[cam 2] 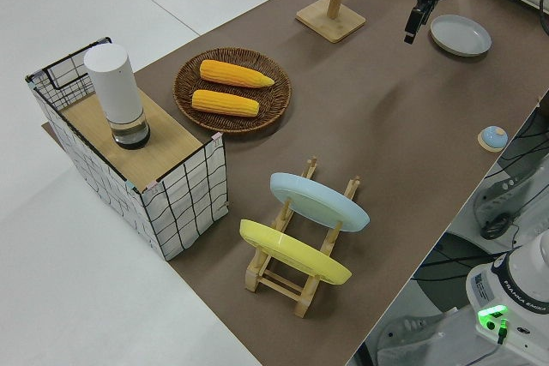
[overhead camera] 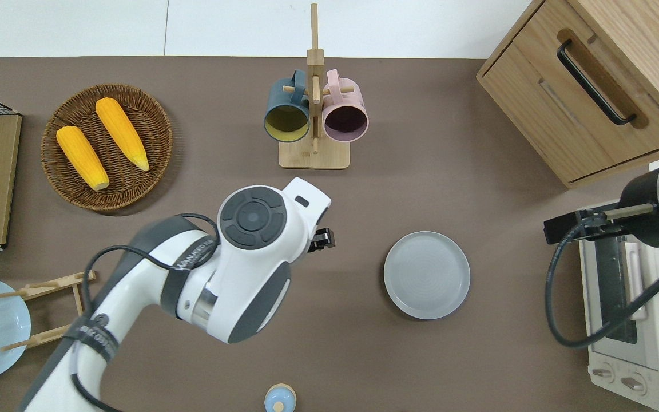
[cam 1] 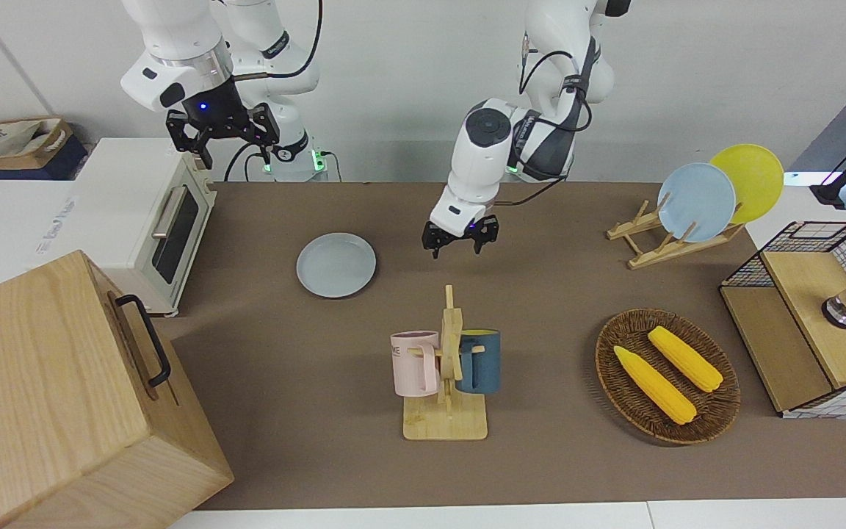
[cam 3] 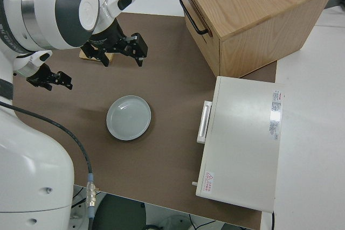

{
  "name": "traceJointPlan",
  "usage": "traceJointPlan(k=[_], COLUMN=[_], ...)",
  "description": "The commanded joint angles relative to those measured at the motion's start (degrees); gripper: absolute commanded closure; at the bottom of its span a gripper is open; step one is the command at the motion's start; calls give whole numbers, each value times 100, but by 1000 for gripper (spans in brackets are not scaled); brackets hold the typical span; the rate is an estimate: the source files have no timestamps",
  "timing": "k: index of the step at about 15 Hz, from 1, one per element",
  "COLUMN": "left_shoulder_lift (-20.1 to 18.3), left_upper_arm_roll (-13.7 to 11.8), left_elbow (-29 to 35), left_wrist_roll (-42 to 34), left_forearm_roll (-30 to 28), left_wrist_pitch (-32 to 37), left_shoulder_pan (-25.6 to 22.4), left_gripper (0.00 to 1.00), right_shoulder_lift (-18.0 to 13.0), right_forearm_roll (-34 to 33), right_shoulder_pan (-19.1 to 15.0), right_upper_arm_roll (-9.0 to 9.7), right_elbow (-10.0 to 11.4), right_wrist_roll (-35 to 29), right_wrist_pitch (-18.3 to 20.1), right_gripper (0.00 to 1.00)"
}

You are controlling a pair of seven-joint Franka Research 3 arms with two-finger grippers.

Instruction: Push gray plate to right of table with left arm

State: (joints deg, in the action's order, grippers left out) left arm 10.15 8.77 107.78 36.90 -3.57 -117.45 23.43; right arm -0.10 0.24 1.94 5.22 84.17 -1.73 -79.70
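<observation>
One gray plate (cam 1: 336, 264), round, plain.

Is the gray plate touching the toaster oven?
No, the gray plate lies flat on the table with bare brown top between it and the toaster oven.

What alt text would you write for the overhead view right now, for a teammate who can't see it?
Overhead view: the left arm's gripper hangs over bare table, apart from the gray plate, which lies flat toward the right arm's end near the toaster oven. Farther from the robots stand a mug rack and a basket of corn; the right arm is parked.
</observation>
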Motion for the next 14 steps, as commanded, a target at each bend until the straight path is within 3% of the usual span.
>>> traceJointPlan(k=[1, 6, 14], left_shoulder_lift=[-610, -1085, -1464], left_upper_arm_roll=[20, -7, -24], left_elbow=[217, 120, -186], left_wrist_roll=[-796, -2027, -3205], left_forearm_roll=[-144, -144, -56], left_wrist_pitch=[546, 1381, 2031], left_shoulder_pan=[-557, -1418, -2140], left_gripper=[13, 9, 9], right_shoulder_lift=[-43, -43, -43], right_forearm_roll=[46, 46, 46], right_shoulder_pan=[-62, -62, -62], right_upper_arm_roll=[32, 32, 32], right_elbow=[-5, 3, 3], right_wrist_roll=[15, 6, 15], right_wrist_pitch=[69, 69, 69], right_gripper=[17, 17, 17])
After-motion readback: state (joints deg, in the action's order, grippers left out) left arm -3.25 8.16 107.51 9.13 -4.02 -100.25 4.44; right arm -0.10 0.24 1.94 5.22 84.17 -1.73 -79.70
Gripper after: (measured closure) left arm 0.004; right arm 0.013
